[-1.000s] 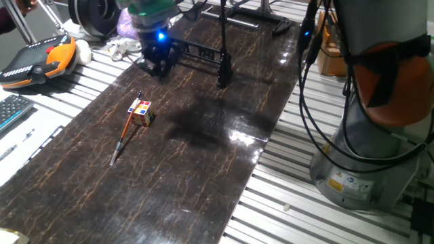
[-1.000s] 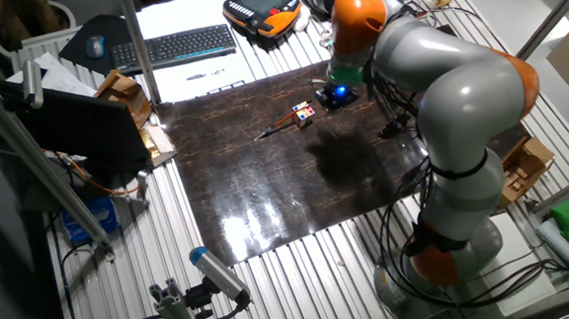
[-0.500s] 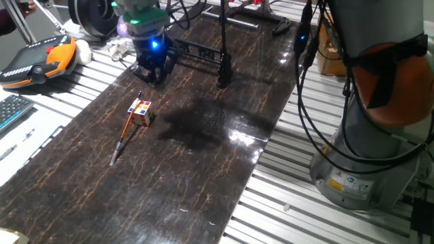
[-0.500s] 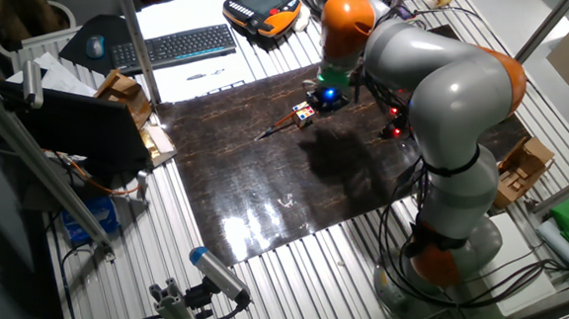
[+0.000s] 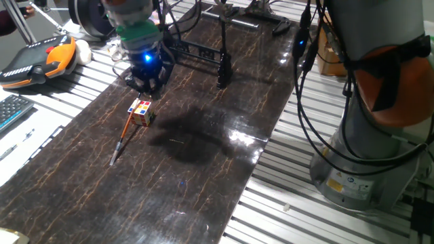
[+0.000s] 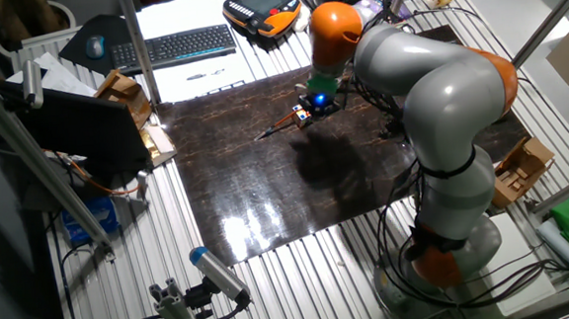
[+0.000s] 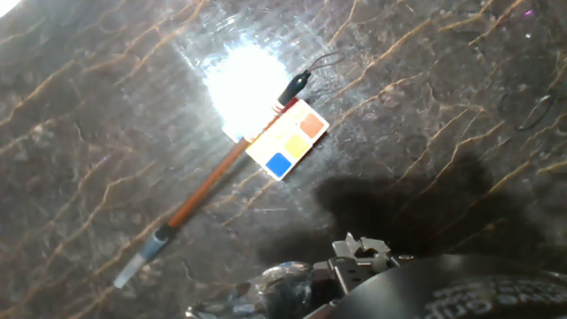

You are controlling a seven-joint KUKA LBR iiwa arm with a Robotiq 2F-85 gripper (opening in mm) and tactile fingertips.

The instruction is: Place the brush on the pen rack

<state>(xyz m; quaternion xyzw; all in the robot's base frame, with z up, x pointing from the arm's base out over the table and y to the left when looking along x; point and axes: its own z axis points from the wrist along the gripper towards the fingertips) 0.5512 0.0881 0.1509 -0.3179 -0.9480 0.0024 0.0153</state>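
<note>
The brush (image 5: 125,133) leans on a small multicoloured cube on the dark marble-look tabletop, with an orange shaft, a dark end and a pale tip pointing toward the near left. It also shows in the other fixed view (image 6: 276,128) and in the hand view (image 7: 208,182). The cube (image 5: 142,112) touches the brush's upper part. My gripper (image 5: 146,83) hovers just above and behind the cube, blue light on, fingers apart and empty. The pen rack (image 5: 194,50), a low black frame, stands behind the gripper at the far side of the tabletop.
A taller black pole stand (image 5: 222,62) rises right of the rack. An orange teach pendant (image 5: 37,59) and a keyboard (image 5: 10,112) lie off the tabletop's left edge. Cables (image 5: 308,102) hang by the robot base (image 5: 366,169) on the right.
My gripper has moved from beside the pen rack toward the near left and now hangs just above the cube and brush. The brush and cube have not moved.
</note>
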